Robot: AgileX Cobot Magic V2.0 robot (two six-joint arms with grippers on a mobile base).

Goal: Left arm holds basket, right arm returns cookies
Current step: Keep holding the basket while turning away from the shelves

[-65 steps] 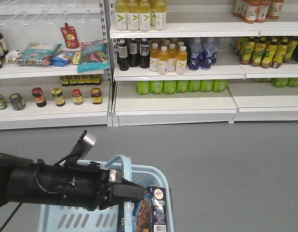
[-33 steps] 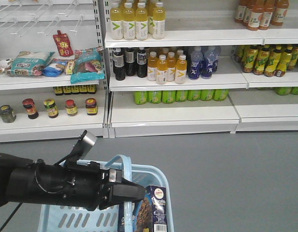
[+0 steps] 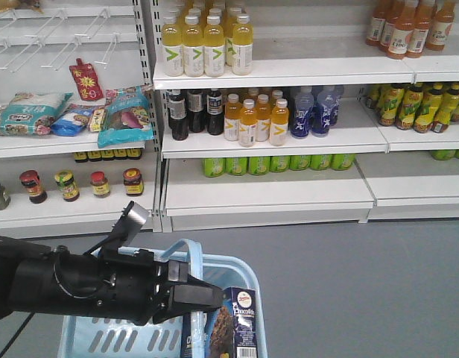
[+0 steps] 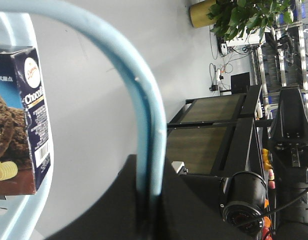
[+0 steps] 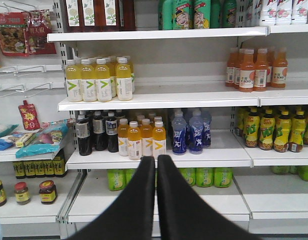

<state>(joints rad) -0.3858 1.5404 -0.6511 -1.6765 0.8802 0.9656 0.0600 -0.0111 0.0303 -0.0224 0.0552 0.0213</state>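
In the front view the left arm [image 3: 73,287] reaches in from the left, and my left gripper [image 3: 213,297] is shut on the hoop handle [image 3: 186,252] of the light blue basket [image 3: 250,282]. The navy cookies box [image 3: 238,326] stands upright in the basket's right corner, just right of the gripper. The left wrist view shows the handle [image 4: 144,110] pinched between the dark jaws of the left gripper [image 4: 150,172], with the cookies box [image 4: 25,120] at the left. My right gripper [image 5: 156,161] is shut, holds nothing and faces the shelves. The right arm does not show in the front view.
White store shelves [image 3: 267,142] stand ahead with yellow, dark and blue bottles [image 3: 252,115], green cans, jars [image 3: 65,185] and snack bags [image 3: 125,108]. Grey floor [image 3: 363,283] lies between me and the shelves. Black equipment [image 4: 289,130] and a potted plant [image 4: 244,15] show in the left wrist view.
The shelves have slid down and left in the front view and look slightly larger, so the viewpoint has shifted. The left arm, basket and cookies keep their places in the frame.
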